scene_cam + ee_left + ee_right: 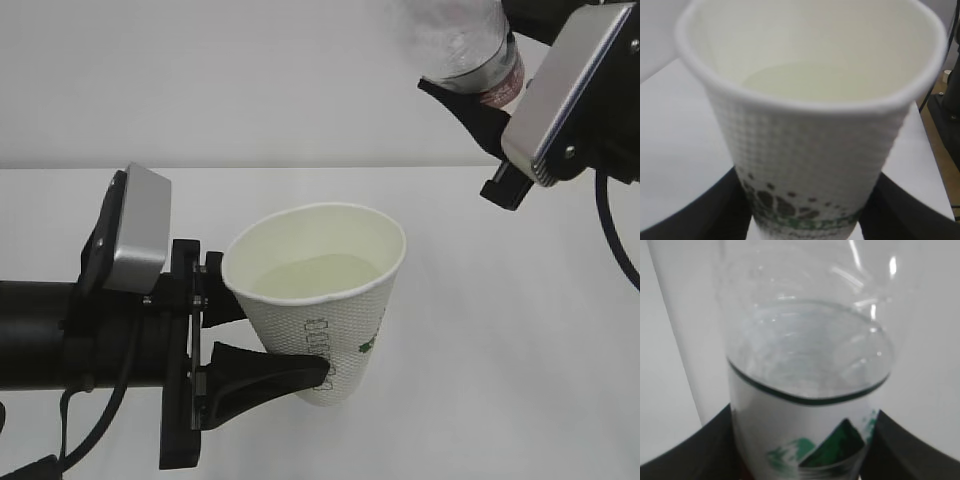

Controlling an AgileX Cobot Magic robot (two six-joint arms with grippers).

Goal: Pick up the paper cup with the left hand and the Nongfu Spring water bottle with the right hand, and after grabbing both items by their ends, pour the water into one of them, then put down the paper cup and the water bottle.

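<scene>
Paper cup [318, 300]: held above the white table [500, 330] at about 6 o'clock in the exterior view, tilted slightly, its base toward 5 o'clock.
Water in cup [315, 275]: pale liquid fills roughly the lower half; the pour looks largely done.
Left gripper [268, 340]: closed on the paper cup low on its wall, one black finger [270, 375] across the front near the green logo.
Nongfu Spring water bottle [465, 45]: at 1 o'clock, well apart from the cup, raised and cut off by the frame's top edge.
Right gripper [470, 95]: clamped on the bottle near its labelled lower end; the wrist view shows dark fingers [700, 450] at both sides.
Bottle contents [810, 370]: some water remains, its surface line visible.
Cup handling: soft, thin-walled, heavier now; squeezing could buckle it and spill.
Bottle handling: light, slick, thin plastic that dents.
Next, judged: set both down upright, cup kept level.
</scene>
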